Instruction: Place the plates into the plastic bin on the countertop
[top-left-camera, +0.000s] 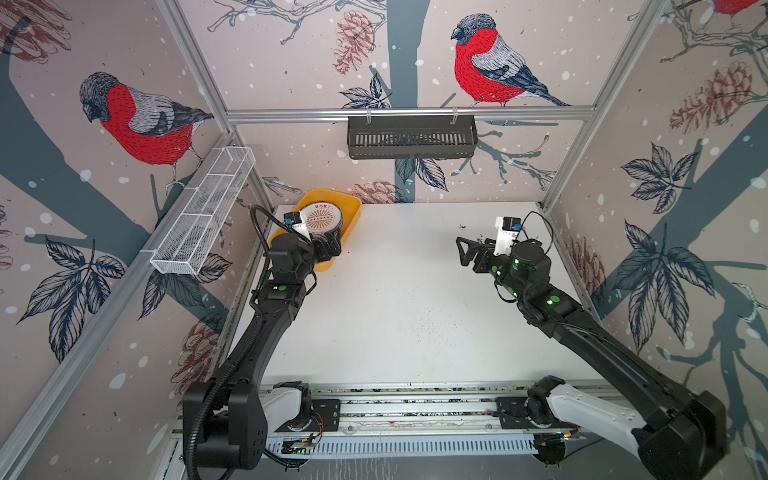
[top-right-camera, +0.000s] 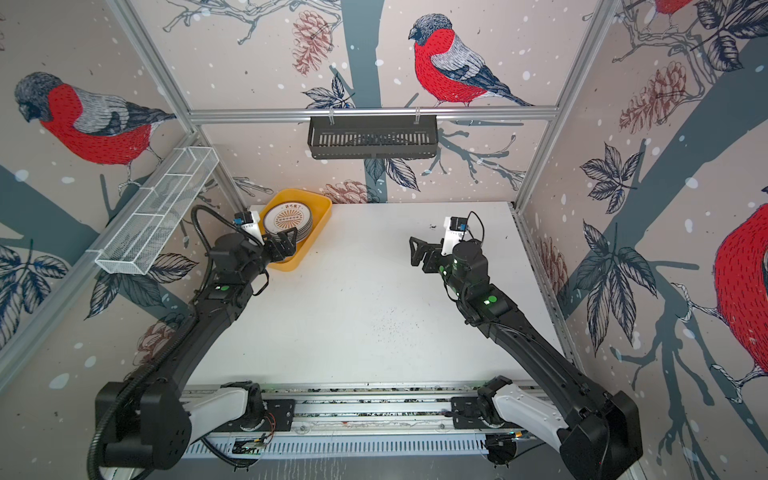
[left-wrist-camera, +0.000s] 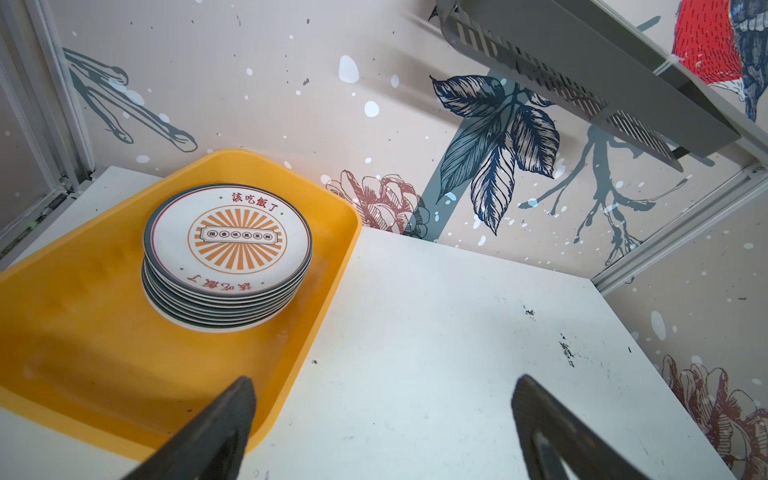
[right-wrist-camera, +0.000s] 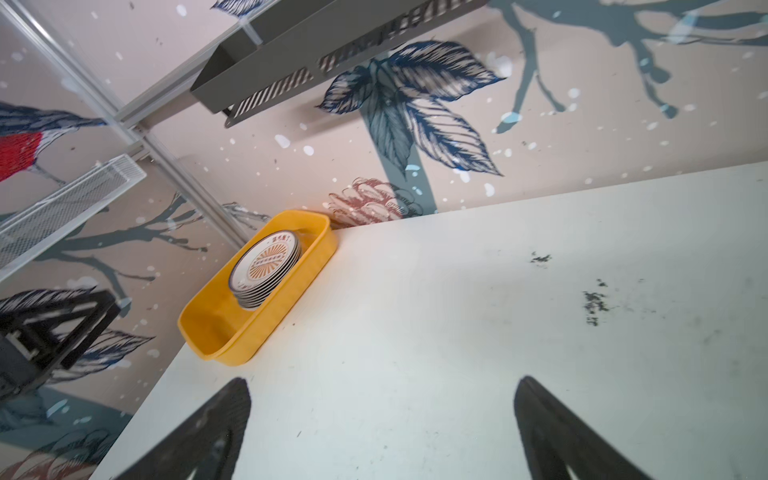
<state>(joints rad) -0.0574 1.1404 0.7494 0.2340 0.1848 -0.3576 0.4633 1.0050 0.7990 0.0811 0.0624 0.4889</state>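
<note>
Both top views: the plates (top-left-camera: 320, 219) lie in one stack in the far half of the yellow bin (top-left-camera: 352, 214), which sits at the far left corner of the countertop (top-left-camera: 395, 311). No plate shows anywhere else on it.
Left gripper (top-left-camera: 329, 248): hangs over the bin's near half, just beside the stack.
Right gripper (top-left-camera: 462, 251): hangs over bare countertop, well apart from the bin, jaws spread and empty.
Left wrist view: the fingers (left-wrist-camera: 232, 415) stand wide apart with nothing between them. One is over the bin's (left-wrist-camera: 83, 332) near wall, the other over the countertop. The top plate (left-wrist-camera: 227, 240) bears an orange sunburst, and the rims below it sit slightly out of line.
Right wrist view: the right gripper (right-wrist-camera: 382, 382) is wide open and holds nothing. The bin (right-wrist-camera: 208, 328) and stack (right-wrist-camera: 266, 262) lie far off, close to the countertop's edge.
Progress: probably near done, as I judge it.
Risk: a low pull-back could hook the finger on the bin's wall and drag the bin towards the edge. A brush against the uneven stack could slide its upper plates off.
</note>
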